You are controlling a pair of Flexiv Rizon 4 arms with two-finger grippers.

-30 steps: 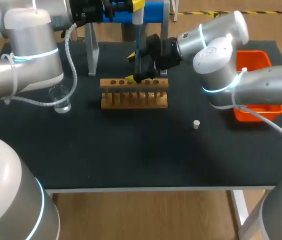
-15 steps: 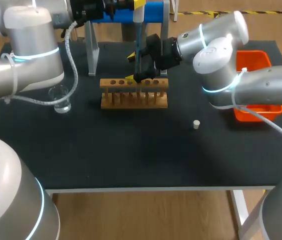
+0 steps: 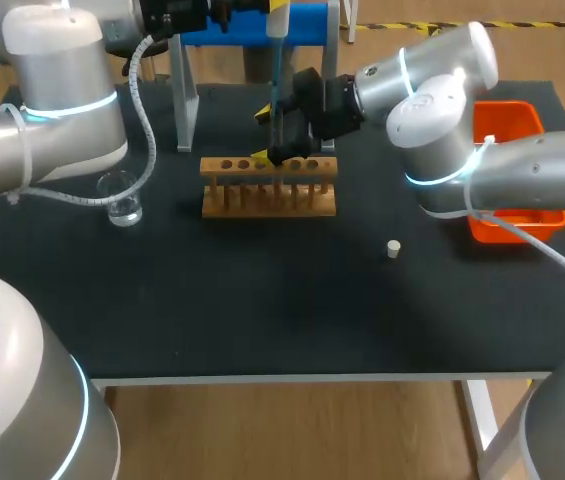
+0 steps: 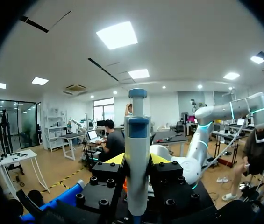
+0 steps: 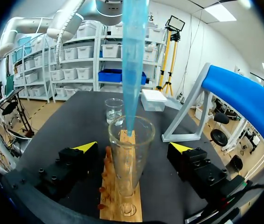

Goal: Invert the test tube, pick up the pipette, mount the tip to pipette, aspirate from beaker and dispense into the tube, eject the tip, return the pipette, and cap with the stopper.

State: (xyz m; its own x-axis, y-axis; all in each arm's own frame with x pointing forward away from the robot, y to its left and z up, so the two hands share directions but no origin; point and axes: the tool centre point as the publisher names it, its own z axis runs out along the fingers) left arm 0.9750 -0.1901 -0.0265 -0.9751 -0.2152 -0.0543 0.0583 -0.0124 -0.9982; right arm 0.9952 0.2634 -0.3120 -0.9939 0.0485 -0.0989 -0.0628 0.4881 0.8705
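The clear glass test tube (image 5: 124, 173) stands upright in a hole of the light wooden rack (image 3: 269, 187), near the middle of the black table (image 3: 262, 310). The point of a long translucent blue pipette tip (image 5: 132, 60) dips just inside its open mouth. That tip hangs from a grey and blue pipette (image 4: 137, 135), held upright above the rack. The left end effector (image 4: 138, 161) is clamped on the pipette's barrel, a black finger block pressed against either side.

The right end effector (image 5: 132, 147) sits level with the tube. Its yellow-tipped fingers are spread wide, one on either side of the glass, and neither looks to be touching it.

A small clear glass beaker (image 3: 122, 198) stands left of the rack, a little apart from it. A small white stopper (image 3: 393, 249) lies on the table in front of the rack, off towards the right. An orange plastic tray (image 3: 522, 120) sits by the right edge. Behind the rack stands a grey stand with a blue bar (image 3: 307, 22).
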